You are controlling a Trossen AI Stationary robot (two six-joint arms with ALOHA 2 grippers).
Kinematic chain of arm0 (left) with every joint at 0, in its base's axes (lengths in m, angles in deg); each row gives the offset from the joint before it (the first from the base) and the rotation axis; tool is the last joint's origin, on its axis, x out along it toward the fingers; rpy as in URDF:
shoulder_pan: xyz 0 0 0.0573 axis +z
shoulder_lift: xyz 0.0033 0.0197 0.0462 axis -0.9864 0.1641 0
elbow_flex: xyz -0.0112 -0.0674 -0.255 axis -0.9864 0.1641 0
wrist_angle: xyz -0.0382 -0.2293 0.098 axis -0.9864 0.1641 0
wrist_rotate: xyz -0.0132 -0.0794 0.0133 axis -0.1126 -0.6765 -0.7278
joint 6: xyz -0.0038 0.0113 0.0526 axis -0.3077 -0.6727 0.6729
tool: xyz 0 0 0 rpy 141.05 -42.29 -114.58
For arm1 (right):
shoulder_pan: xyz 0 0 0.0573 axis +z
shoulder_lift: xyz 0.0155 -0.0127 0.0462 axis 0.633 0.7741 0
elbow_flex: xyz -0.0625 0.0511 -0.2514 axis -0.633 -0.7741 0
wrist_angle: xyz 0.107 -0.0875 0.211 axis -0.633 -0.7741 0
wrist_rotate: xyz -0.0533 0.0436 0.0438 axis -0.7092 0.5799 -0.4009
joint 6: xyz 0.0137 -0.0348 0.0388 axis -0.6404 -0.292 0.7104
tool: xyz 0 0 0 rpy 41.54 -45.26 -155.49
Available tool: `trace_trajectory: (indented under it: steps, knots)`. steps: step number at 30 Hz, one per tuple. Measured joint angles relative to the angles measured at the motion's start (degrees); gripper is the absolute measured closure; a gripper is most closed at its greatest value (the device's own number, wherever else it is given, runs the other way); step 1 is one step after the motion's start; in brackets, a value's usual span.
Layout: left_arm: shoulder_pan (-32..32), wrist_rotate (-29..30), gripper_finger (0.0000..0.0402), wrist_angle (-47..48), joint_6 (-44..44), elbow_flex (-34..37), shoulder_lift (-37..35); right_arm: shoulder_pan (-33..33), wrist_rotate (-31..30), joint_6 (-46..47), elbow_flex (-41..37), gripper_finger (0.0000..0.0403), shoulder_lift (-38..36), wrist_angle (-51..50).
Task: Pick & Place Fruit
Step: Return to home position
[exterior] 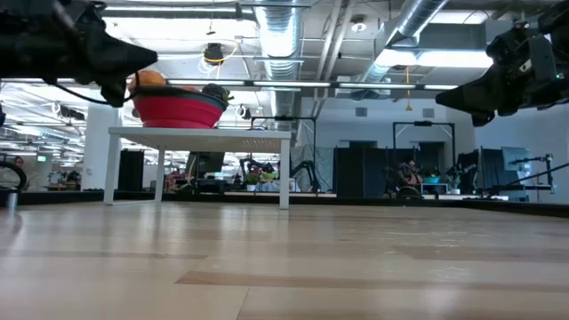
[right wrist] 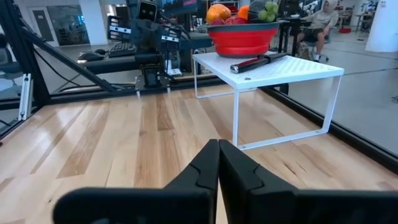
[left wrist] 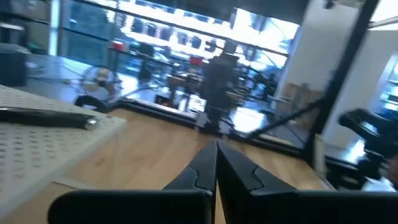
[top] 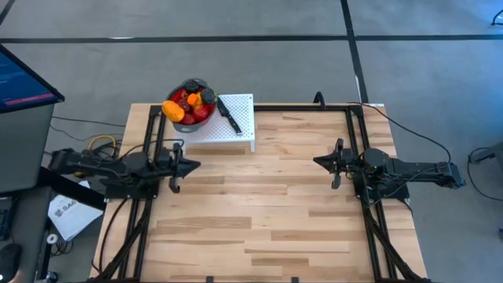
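Several small toy fruits (top: 189, 104), orange, yellow, red and dark, are heaped in a red bowl (right wrist: 240, 38) that stands on a white wire shelf (top: 233, 127) at the table's far left. A black-handled knife (top: 229, 114) lies on the shelf beside the bowl. My left gripper (top: 197, 165) hovers shut above the table's left side, just near of the shelf. My right gripper (top: 316, 160) hovers shut above the right side, pointing toward the left. Neither holds anything.
The shelf stands on thin white legs (right wrist: 236, 118) with a gap beneath it. Black frame rails (top: 357, 141) run along the table's left and right sides. The bare wooden tabletop (top: 259, 212) spreads between and near of the two arms. A person sits far off in the room (right wrist: 322, 17).
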Motion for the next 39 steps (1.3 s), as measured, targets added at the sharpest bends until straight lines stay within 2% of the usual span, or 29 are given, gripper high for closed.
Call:
trace_trajectory:
  steps: [6, 8, 11, 18, 39]
  knots:
    - [0.0, -6.5, 0.0401, 20.8, 0.4, 0.0, -14.6, -0.1, 0.1, 1.0, 0.0, 0.0401, 0.0, 0.0]
    - [0.2, -10.1, 0.0401, 21.5, 2.7, -0.2, -17.0, -0.1, 0.1, 1.1, 0.0, 0.0401, 0.0, 0.0]
    - [0.4, -12.4, 0.0401, 22.5, 6.3, -0.3, -16.8, -0.1, 0.1, 2.2, 0.0, 0.0399, 0.0, 0.0]
    - [1.5, -13.3, 0.0401, 22.2, 11.8, 0.0, -13.4, 0.0, 0.6, 2.3, 0.0, 0.0401, 0.4, -0.1]
    - [1.5, -12.7, 0.0396, 21.7, 9.8, 0.1, -4.8, 0.0, 0.6, 2.0, 0.0, 0.0397, 1.2, 0.0]
